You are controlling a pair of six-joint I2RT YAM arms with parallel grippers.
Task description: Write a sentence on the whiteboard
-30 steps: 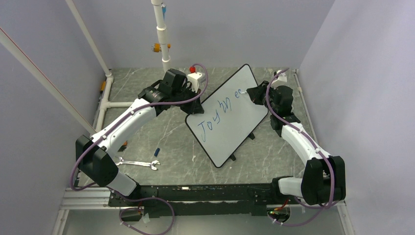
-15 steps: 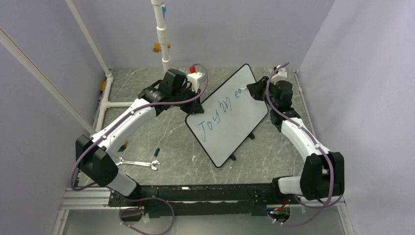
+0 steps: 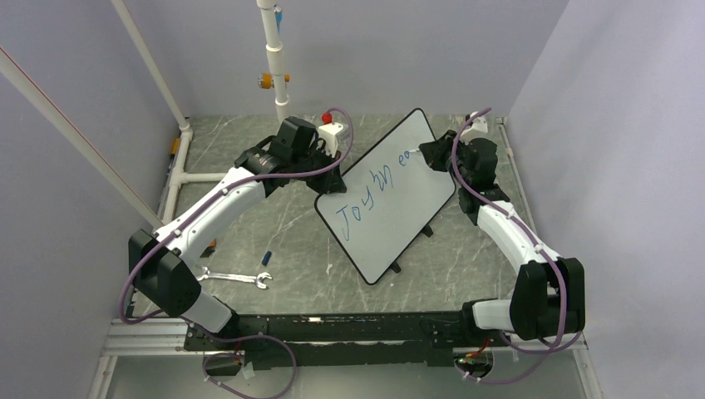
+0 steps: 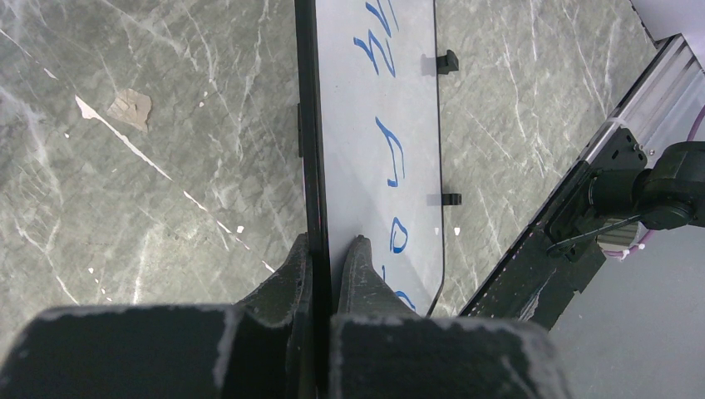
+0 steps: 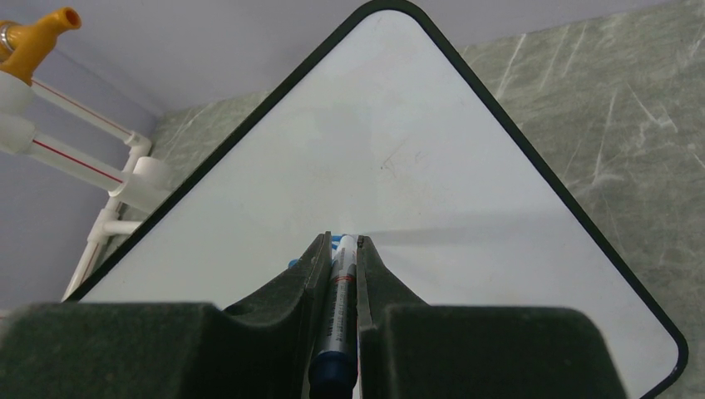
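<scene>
Top external: one whiteboard [image 3: 391, 212], two tools [image 3: 332, 184] [image 3: 425, 155]

right hand [image 3: 421, 155] shifted slightly, still on the same letter

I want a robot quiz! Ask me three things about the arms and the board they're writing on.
1. True or false: the right end effector holds a marker.
2. What does the left end effector pinch? A) a cup B) the edge of the whiteboard C) nothing
3. What colour is the writing?
Key: 1 true; 2 B; 3 blue.
</scene>
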